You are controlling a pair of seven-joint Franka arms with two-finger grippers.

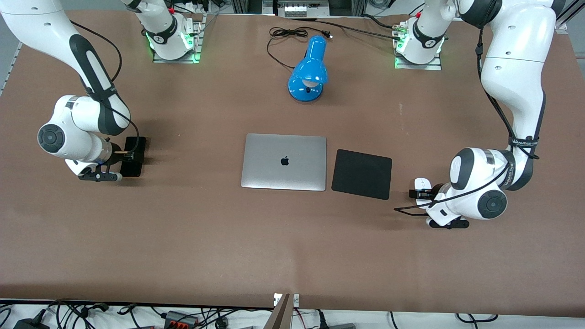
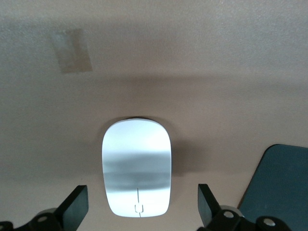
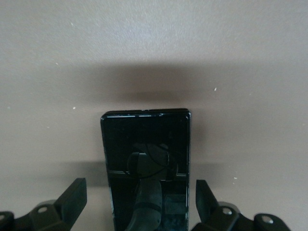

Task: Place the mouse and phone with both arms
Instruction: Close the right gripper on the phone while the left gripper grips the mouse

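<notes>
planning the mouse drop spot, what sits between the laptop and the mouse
The black mouse pad lies flat between the laptop and the mouse, beside the laptop; the front view shows it.

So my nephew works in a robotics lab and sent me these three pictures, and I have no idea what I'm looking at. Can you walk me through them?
These are two white robot arms at a brown table. The big picture looks down from a high camera facing them. The other two come from small cameras on each arm's wrist, looking down past the fingers.

On the table lie a closed silver laptop, a black mouse pad beside it, and a blue desk lamp nearer the arms' bases.

The left hand is low over a white mouse at the left arm's end of the table, fingers open on either side. The right hand does the same around a black phone at the right arm's end.

Nothing is held; both things lie on the table.
</notes>
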